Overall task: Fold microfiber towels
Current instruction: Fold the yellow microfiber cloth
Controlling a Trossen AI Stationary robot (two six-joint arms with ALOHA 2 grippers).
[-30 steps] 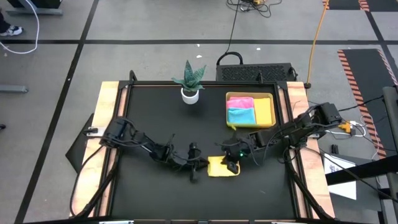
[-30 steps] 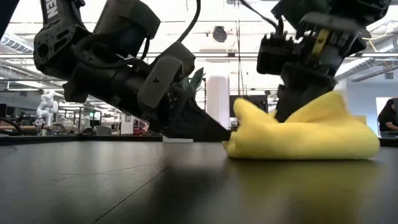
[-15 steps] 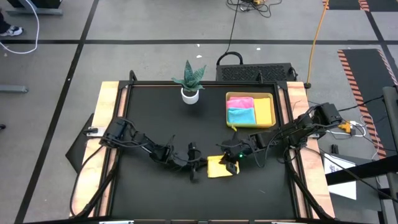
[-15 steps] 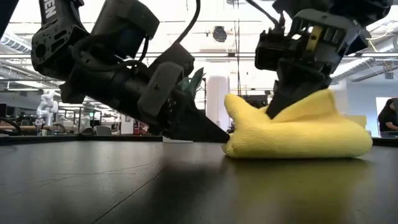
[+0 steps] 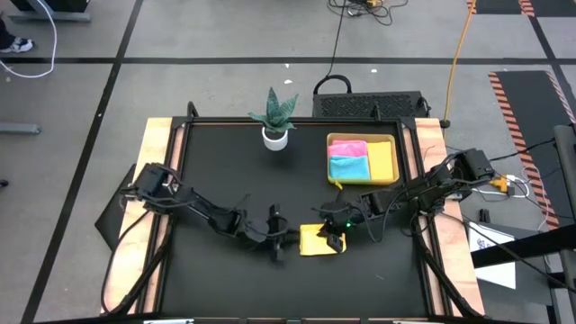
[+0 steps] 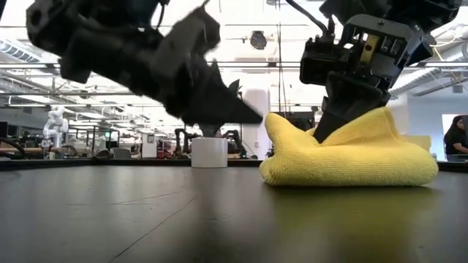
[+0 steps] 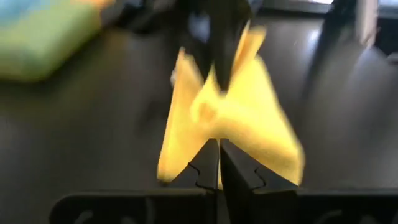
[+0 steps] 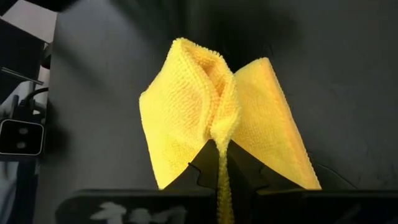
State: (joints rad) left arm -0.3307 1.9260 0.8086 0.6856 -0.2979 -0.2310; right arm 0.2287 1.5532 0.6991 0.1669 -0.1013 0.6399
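Yellow towel (image 5: 321,241) sits bunched on the black table (image 5: 216,171), front-centre, just in front of the tray (image 5: 390,166). In the low view it's a folded lump, flat along the bottom, with a peak sticking up on its left side (image 6: 347,150).

Right gripper (image 5: 335,236) is down on the towel from above, fingers closed and pinching a fold of it. The right wrist view shows the cloth (image 8: 217,124) clamped between the two fingers, a thin yellow strip running down the slit between them and two flaps spreading away from the pinch.

Left gripper (image 5: 286,241) is just beside the towel's left edge, lifted off the table. Fingers shut; the left wrist view shows them pressed together with nothing between, towel (image 7: 230,118) just ahead of the tips. In the low view its tip (image 6: 252,117) is close to the towel's peak; can't tell whether it touches.

Pink towel (image 5: 349,147) and blue towel (image 5: 349,167) lie folded in the tray, with a yellow-orange one (image 5: 382,160) beside them.

Potted plant (image 5: 274,117) stands at the back of the table, well apart from the grippers.
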